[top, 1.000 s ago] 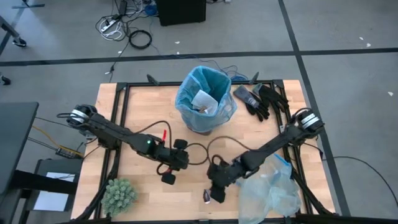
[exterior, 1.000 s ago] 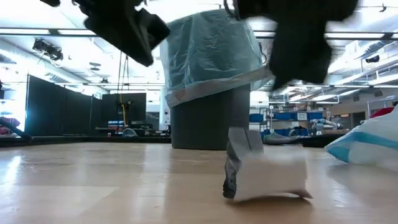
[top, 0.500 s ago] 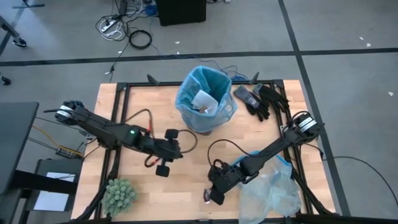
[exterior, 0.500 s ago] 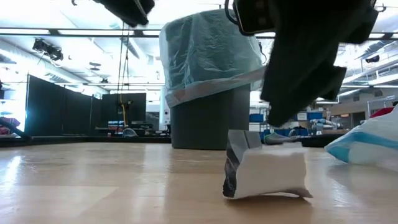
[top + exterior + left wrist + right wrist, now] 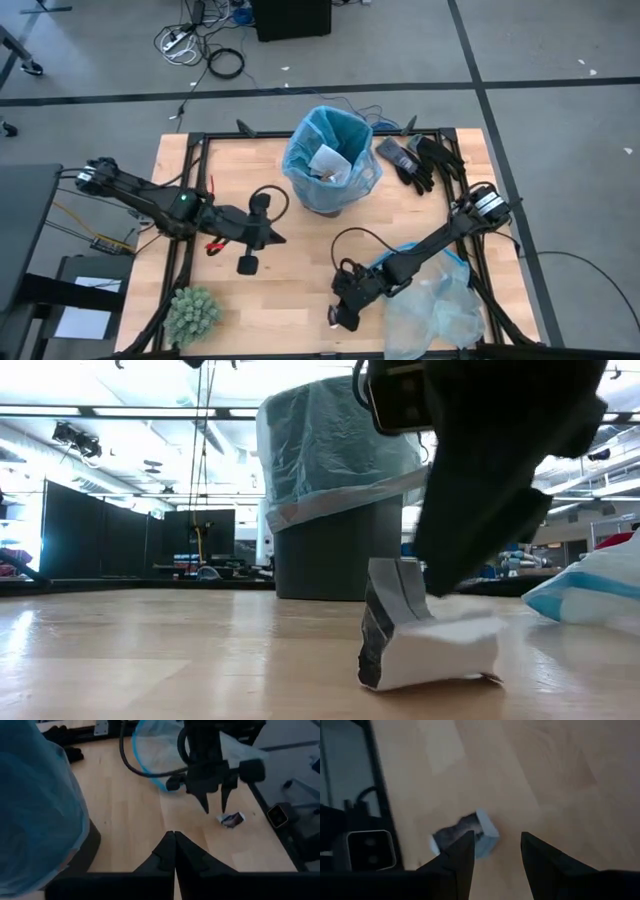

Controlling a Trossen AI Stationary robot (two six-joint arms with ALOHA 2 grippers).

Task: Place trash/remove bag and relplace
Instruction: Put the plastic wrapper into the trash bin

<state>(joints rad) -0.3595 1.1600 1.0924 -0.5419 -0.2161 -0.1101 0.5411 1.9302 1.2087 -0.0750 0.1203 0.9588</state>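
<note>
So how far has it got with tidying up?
Some trash already lies in the blue-lined bin. Right now the open right gripper hangs just over a crumpled wrapper on the table, not yet gripping it; the shut left gripper waits aside. Left: dropping that in, then swapping the bag.

A bright sky-blue crinkly bag lines the dark bin at the table's back edge, its top folded out over the rim, mouth open. Inside lie white paper and small scraps. One more piece of trash, a crumpled white-and-grey wrapper, lies on the table near the front edge, well apart from the bin.
</note>
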